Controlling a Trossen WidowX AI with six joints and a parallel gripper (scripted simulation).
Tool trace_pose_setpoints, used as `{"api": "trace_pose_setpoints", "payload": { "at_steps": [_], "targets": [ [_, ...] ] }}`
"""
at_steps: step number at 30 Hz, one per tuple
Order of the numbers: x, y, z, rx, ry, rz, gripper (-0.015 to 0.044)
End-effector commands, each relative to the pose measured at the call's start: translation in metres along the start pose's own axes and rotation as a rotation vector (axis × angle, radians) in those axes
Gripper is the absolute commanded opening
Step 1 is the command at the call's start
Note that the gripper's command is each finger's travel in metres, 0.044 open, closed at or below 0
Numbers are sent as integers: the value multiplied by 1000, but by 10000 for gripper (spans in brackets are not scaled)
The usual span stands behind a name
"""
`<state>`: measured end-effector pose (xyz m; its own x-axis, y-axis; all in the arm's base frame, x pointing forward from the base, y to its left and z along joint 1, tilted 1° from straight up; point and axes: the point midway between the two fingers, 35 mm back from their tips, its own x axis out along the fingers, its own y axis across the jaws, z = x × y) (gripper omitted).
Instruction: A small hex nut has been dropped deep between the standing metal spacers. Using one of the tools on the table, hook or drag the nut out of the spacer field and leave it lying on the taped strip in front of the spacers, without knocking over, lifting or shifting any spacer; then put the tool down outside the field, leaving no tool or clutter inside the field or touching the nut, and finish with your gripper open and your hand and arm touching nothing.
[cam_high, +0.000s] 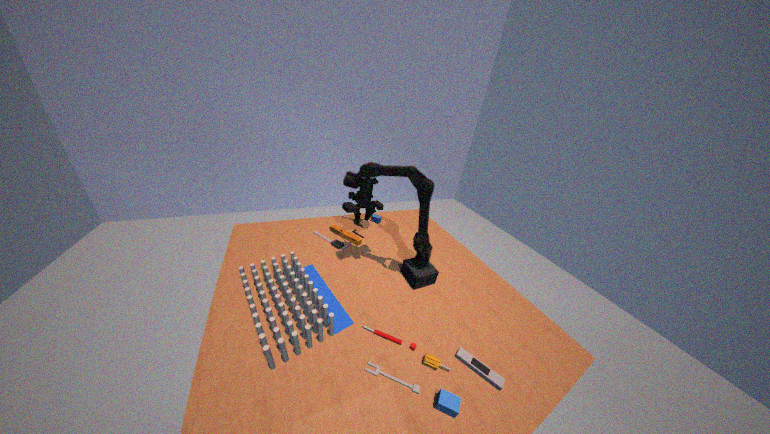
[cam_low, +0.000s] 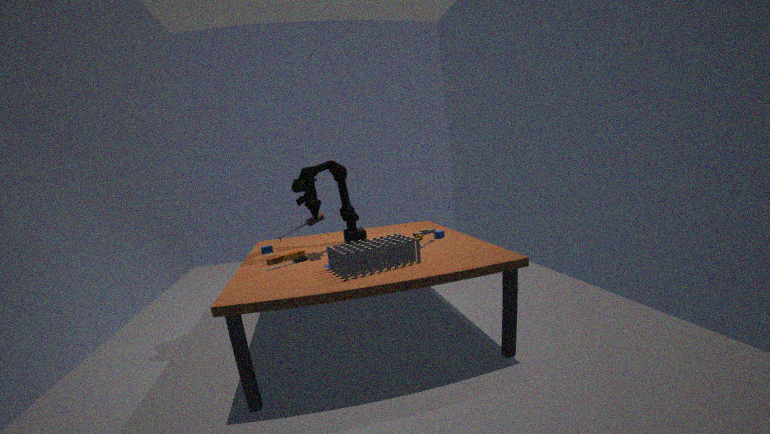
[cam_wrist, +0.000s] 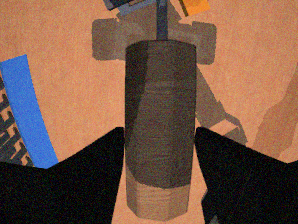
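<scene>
The hex nut is not showing in any view; it is presumably sitting down among the spacers (cam_high: 285, 301), hidden by them, and I cannot tell exactly where. The spacers are standing upright in an even grid, too tightly packed in the exterior view to count surely. Along the grid's right edge the blue taped strip (cam_high: 328, 299) is lying flat, partly covered by the nearest row.

Beyond the far end of the strip, the pincer (cam_wrist: 160, 137) is pinching the thick brown handle of a hook tool (cam_wrist: 160, 123), held above the counter (cam_high: 485, 323). The tool's long axis is running straight out from the pincer, its thin rod (cam_low: 293, 230) slanting down and away from the arm; the tip is too fine to make out. Under it one orange bar (cam_high: 345, 233) and one small blue block (cam_high: 376, 218) are lying.

Near the strip's close end, toward the right, are lying one red-handled pick (cam_high: 383, 335), one small red piece (cam_high: 413, 346), one two-pronged fork (cam_high: 392, 377), one yellow-handled tool (cam_high: 432, 361), one grey flat bar (cam_high: 479, 368) and one blue box (cam_high: 447, 402).
</scene>
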<state>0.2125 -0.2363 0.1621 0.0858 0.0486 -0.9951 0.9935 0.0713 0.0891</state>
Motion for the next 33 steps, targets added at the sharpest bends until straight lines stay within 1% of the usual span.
{"api": "trace_pose_setpoints", "payload": {
  "at_steps": [1, 17, 33],
  "targets": [
    [1, 8, -16, -155, 16, 27, 0],
    [7, 33, -71, -702, 53, 125, 0],
    [12, 47, -127, -1246, 65, 243, 0]
  ]
}}
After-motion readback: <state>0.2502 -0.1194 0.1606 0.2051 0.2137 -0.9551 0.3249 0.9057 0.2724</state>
